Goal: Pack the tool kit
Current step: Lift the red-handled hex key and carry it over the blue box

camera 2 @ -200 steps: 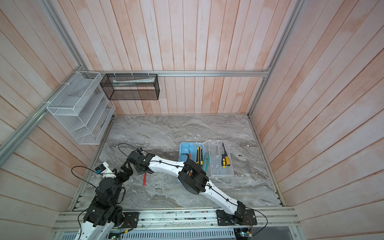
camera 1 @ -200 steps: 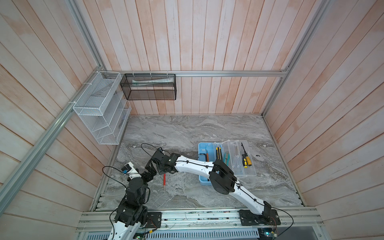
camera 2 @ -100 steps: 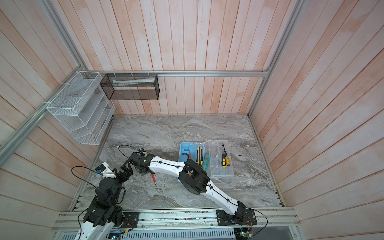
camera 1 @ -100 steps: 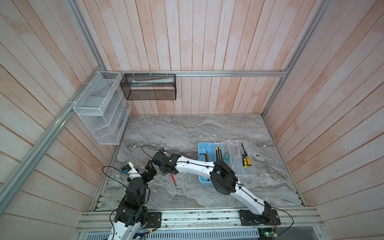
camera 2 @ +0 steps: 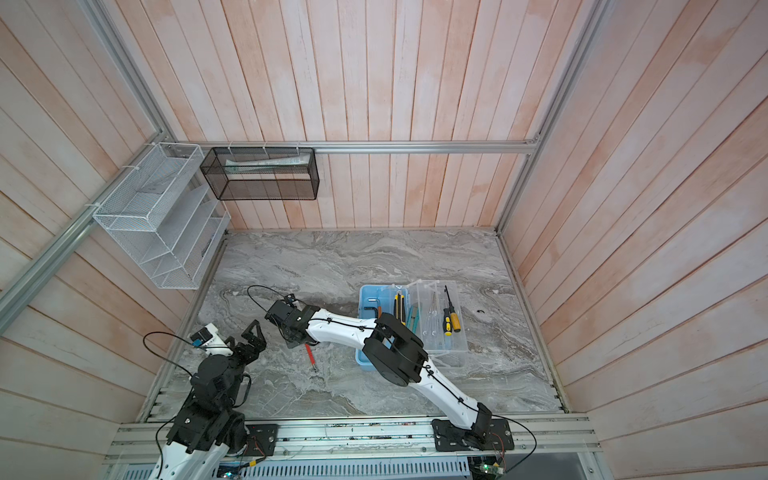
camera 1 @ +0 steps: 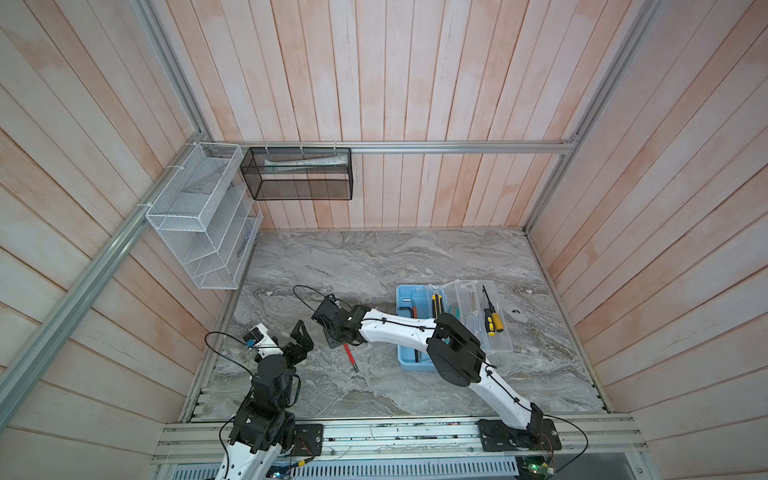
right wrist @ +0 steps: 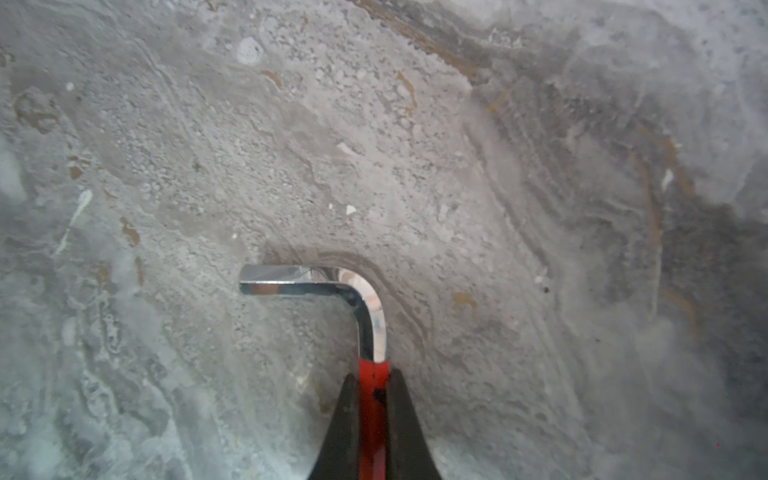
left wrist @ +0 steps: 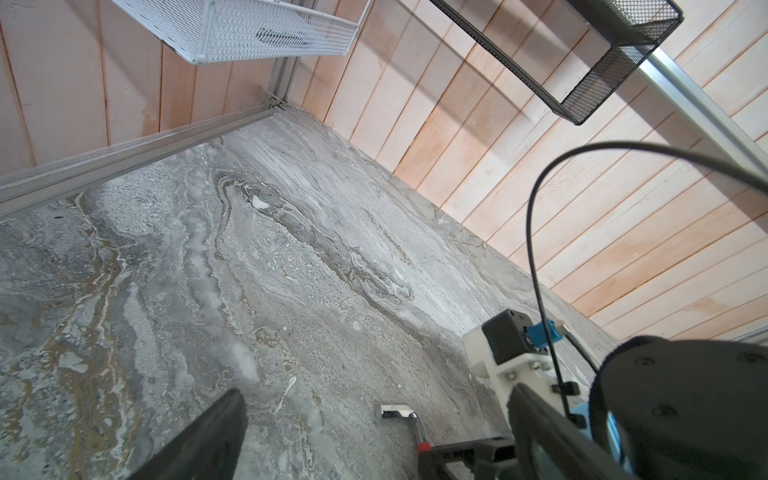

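In both top views the light blue tool kit box [camera 1: 402,300] [camera 2: 365,296] lies open right of centre, its clear lid [camera 1: 478,332] folded out to the right. A black hex key [camera 1: 409,309] and utility knives [camera 1: 435,302] lie in the box; screwdrivers [camera 1: 492,318] rest on the lid. My right gripper [right wrist: 372,380] [camera 1: 343,343] reaches left across the table and is shut on the red sleeve of a chrome hex key [right wrist: 368,307] [camera 1: 350,358] [left wrist: 401,413]; its bent end is just over the marble. My left gripper [camera 1: 301,336] [left wrist: 376,390] stands open beside it, holding nothing.
A white wire rack [camera 1: 199,224] hangs on the left wall and a black mesh basket [camera 1: 297,174] on the back wall. A small black piece [camera 1: 516,311] lies on the marble right of the lid. Wooden walls close in three sides.
My right gripper's jaws have closed on the red hex key. The key has swung from pointing straight at the front edge to a slant and shifted a little right. The left arm has not moved.
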Robot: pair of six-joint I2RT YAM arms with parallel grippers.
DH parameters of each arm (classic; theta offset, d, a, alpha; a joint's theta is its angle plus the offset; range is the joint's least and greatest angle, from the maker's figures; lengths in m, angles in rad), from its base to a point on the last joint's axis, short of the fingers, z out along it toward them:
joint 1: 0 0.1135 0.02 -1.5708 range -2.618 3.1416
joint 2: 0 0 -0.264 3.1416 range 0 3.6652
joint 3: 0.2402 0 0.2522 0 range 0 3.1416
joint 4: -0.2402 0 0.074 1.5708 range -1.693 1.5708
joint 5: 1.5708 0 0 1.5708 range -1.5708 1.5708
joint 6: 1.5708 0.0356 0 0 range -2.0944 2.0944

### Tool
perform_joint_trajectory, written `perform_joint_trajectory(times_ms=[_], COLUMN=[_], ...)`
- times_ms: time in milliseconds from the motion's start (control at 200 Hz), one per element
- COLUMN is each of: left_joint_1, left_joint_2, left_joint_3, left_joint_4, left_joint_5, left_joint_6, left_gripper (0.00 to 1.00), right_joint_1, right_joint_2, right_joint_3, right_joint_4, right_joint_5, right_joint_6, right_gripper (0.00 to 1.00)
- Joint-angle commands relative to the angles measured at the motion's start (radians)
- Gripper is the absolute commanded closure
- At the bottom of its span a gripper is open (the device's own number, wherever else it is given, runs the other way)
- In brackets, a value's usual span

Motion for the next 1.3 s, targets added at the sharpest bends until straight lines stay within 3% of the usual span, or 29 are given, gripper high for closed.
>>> perform_joint_trajectory(times_ms=[0,235,590,905,1296], left_joint_1=[-0.001,0.000,0.000,0.000,0.000], left_joint_2=[0.011,0.032,0.091,0.204,0.202], left_joint_3=[-0.003,-0.006,-0.007,0.004,-0.004], left_joint_4=[0.019,0.041,0.087,0.155,0.180], left_joint_5=[0.006,0.023,0.058,0.109,0.146], left_joint_6=[0.016,0.025,0.045,0.072,0.094], left_gripper=[0.00,0.00,0.00,0.00,0.00], right_joint_1=[-0.015,-0.027,-0.060,-0.092,-0.172], right_joint_2=[-0.054,-0.191,-0.472,-0.622,-0.869], right_joint_3=[-0.048,-0.119,-0.403,-0.507,-0.700], right_joint_4=[-0.021,-0.016,0.109,0.099,0.024], right_joint_5=[0.004,0.073,0.160,0.226,0.312], right_joint_6=[0.001,-0.008,0.055,0.095,0.160], right_gripper=[1.00,1.00,1.00,1.00,1.00])
